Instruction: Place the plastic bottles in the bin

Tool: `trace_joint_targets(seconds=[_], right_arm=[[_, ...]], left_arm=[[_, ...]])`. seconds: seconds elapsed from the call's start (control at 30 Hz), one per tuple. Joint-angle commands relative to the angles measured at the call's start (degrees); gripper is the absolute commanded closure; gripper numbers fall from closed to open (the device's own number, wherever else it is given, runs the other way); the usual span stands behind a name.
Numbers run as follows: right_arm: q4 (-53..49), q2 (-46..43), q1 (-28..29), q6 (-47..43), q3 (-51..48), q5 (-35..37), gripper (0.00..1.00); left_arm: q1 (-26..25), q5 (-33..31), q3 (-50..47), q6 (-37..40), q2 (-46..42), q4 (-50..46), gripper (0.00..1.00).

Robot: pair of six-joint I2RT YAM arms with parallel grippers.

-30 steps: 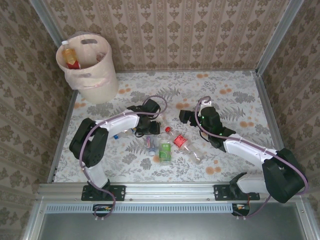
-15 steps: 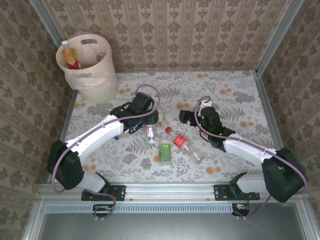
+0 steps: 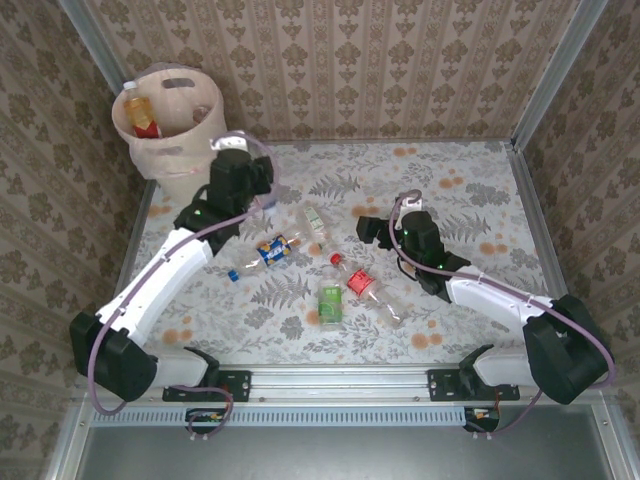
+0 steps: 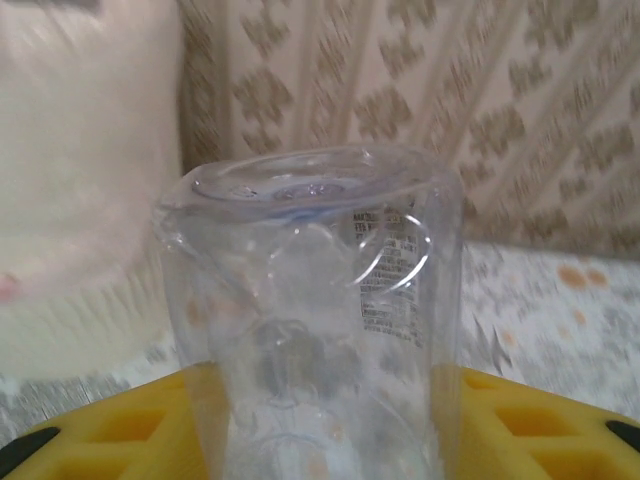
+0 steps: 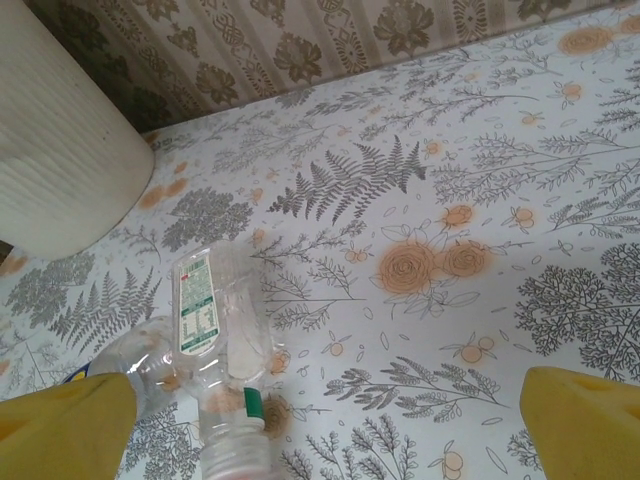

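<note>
My left gripper (image 3: 238,160) is shut on a clear plastic bottle (image 4: 310,290). The bottle's base points away between the yellow fingers (image 4: 95,430), just right of the pale beige bin (image 3: 190,165). An orange-labelled bottle (image 3: 140,112) stands inside the bin. On the table lie a blue-labelled bottle (image 3: 265,252), a clear one with a green-and-white label (image 3: 315,222), a red-labelled one (image 3: 365,288) and a green-labelled one (image 3: 329,303). My right gripper (image 3: 375,232) stands open beside the clear bottle (image 5: 215,340), holding nothing.
Patterned walls close the table at the back and on both sides. The bin's wall (image 5: 50,150) rises at the far left of the right wrist view. Flowered tabletop (image 3: 470,190) lies open at the back right.
My left arm has lifted a clear bottle from the middle of the table and swung it up and left toward the bin. The right arm has not moved.
</note>
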Motion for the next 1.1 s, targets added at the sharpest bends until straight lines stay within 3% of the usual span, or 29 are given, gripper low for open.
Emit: trace_joint_targets(seconds=[0.0,0.27,0.43,0.6,0.8,1.07], right_arm=[[1.44,1.01,-0.21,-0.35,2.45,-1.12,0.00],[1.21,1.77,-0.10,-0.02,3.82,-1.34,0.00],[0.76,1.91,-0.03,0.09,4.52,-1.70,0.00],[-0.06,1.23,0.08,0.19,4.45,-1.75,0.00],[-0.89,0.01,0.16,-0.15,3.84,-1.21,0.00],[-3.56,-1.23,0.24,-1.25,3.75,-1.97,0.00]], left_arm=[[3.88,-1.08,4.38,5.34,-2.20,8.54,0.47],[11.77,-0.89,12.23,14.18,2.55,18.67,0.47],[17.31,2.88,19.33,16.70,9.57,21.48,0.48],[22.01,5.53,28.93,17.77,17.88,18.25,0.48],[27.91,14.10,40.41,9.80,27.08,6.29,0.47],[29.97,18.35,48.08,7.29,37.56,-1.36,0.47]])
